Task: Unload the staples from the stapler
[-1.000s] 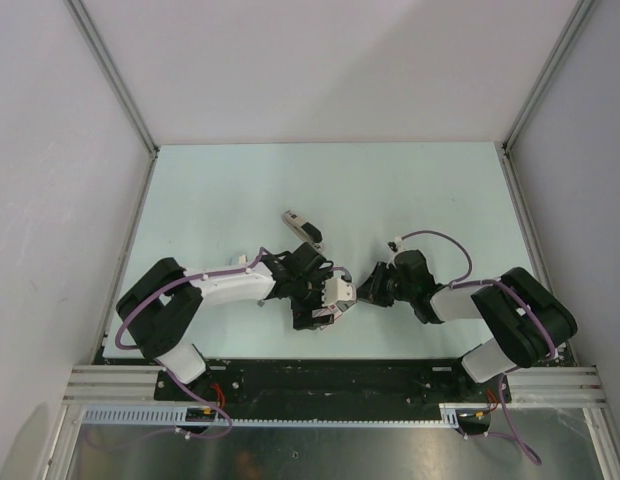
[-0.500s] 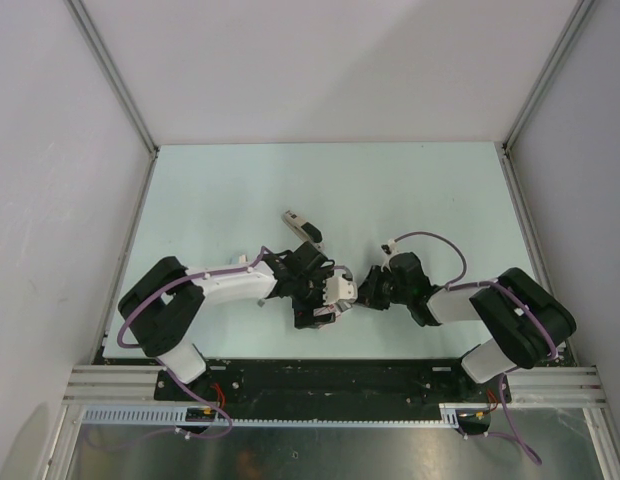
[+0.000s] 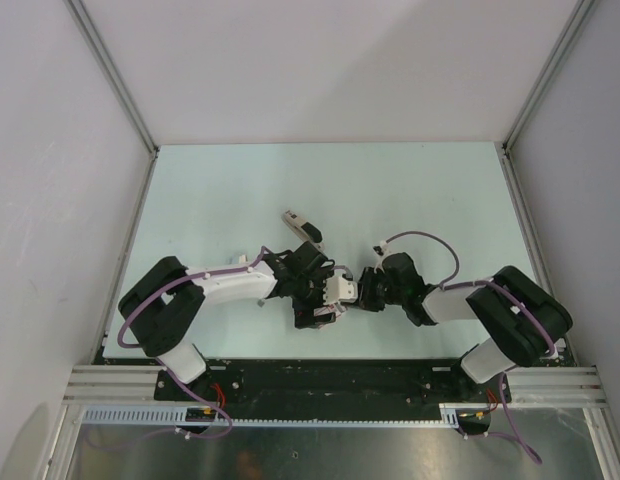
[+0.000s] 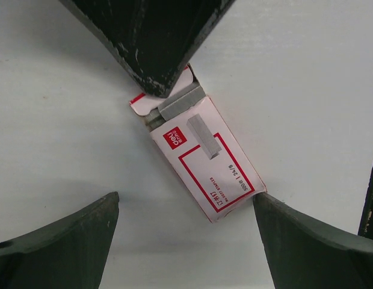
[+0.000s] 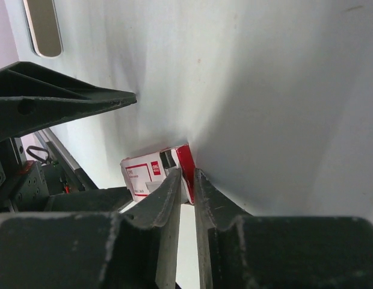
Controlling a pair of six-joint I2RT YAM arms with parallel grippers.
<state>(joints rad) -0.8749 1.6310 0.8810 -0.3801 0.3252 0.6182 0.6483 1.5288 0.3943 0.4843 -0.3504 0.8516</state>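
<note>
— Two sets of jaws meet near the front middle of the pale green table (image 3: 420, 190). Left gripper (image 4: 185, 201): jaws wide, hanging over a flat white-and-red cardboard box (image 4: 204, 165) that lies between its fingers. One finger sits just beside the box's lower corner; the other is apart from it.

— And the right gripper (image 5: 186, 173)?

— Jaws narrow, nearly together, with only a thin slit between them. Nothing seen in the slit. Tips are down at the box's open end, flap side.

— What shows at that open end?

— Short grey metal strip of staples (image 4: 180, 103), lying slanted in the mouth of the box, partly out. The right gripper's tips are touching it or just beside it; the left wrist view does not settle which. The grey bar on the box face is only a printed picture.

— Stapler?

— Small slim cream stapler with a black top part (image 3: 302, 226) lies flat on the table, beyond the left gripper and near that arm's wrist. It is apart from both sets of jaws, touched by neither. From above it lies slantwise, one end toward the far left, the other toward the near right. The right wrist view catches it as a pale rounded bar at the top left corner. Whether it is open is too small to tell.
</note>
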